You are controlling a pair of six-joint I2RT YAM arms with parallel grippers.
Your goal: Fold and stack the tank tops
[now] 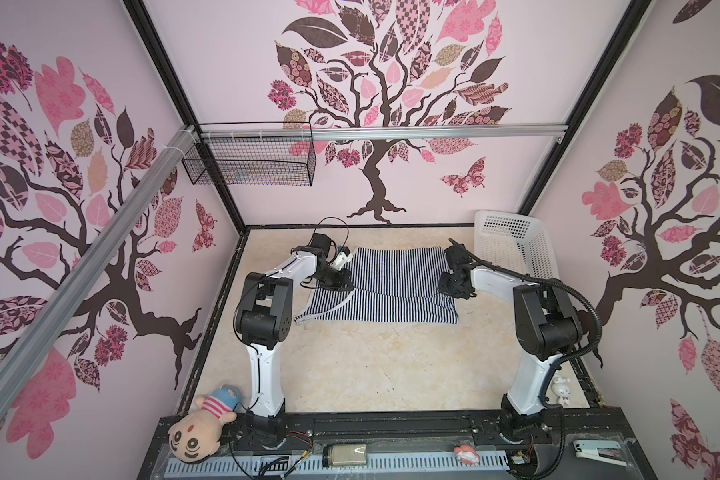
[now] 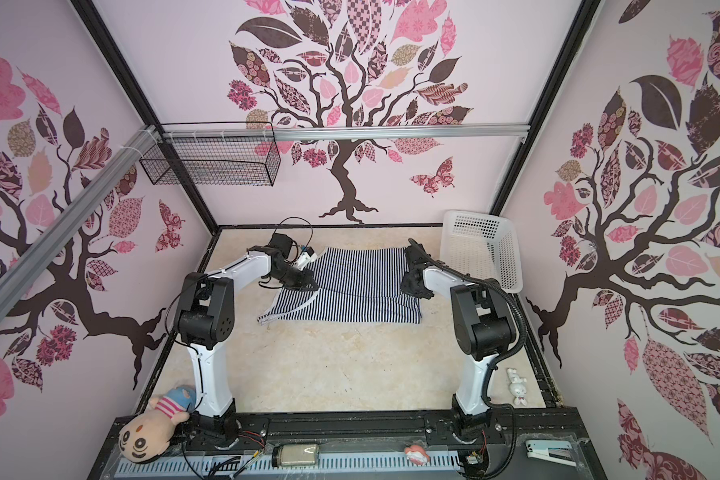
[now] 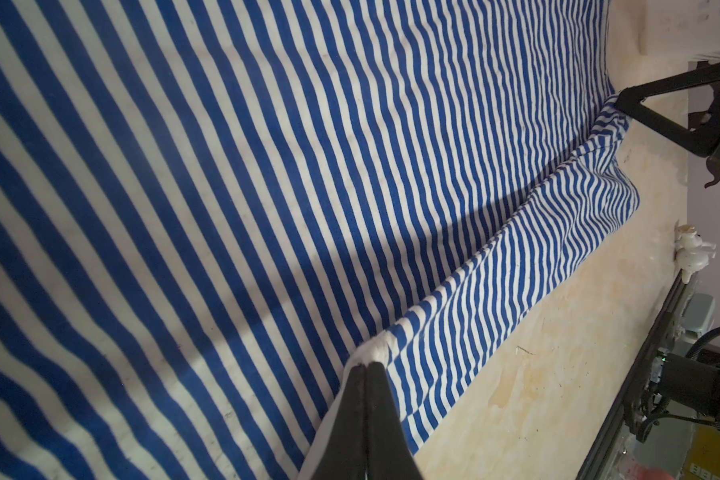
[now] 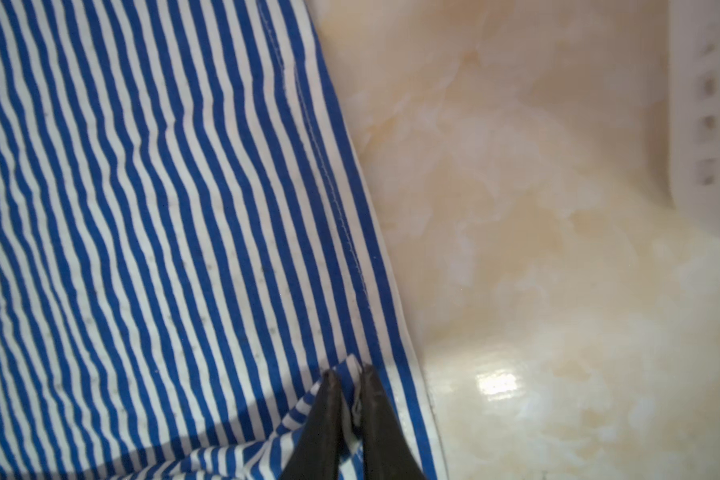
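One striped tank top [image 1: 395, 272] [image 2: 358, 274] lies spread on the far half of the table, with a crease running across it. My left gripper [image 1: 345, 286] [image 2: 309, 286] rests at its left side. In the left wrist view that gripper [image 3: 366, 365] is shut on the tank top's [image 3: 225, 187] white-edged fold. My right gripper [image 1: 446, 286] [image 2: 409, 289] sits at the right hem. In the right wrist view it [image 4: 348, 374] is shut on a pinched ridge of the striped cloth [image 4: 163, 208].
A white plastic basket [image 1: 512, 245] stands at the back right, close to the right arm. A black wire basket [image 1: 250, 162] hangs on the back wall. A plush doll [image 1: 200, 424] lies at the front left and a small white figure [image 1: 562, 388] at the front right.
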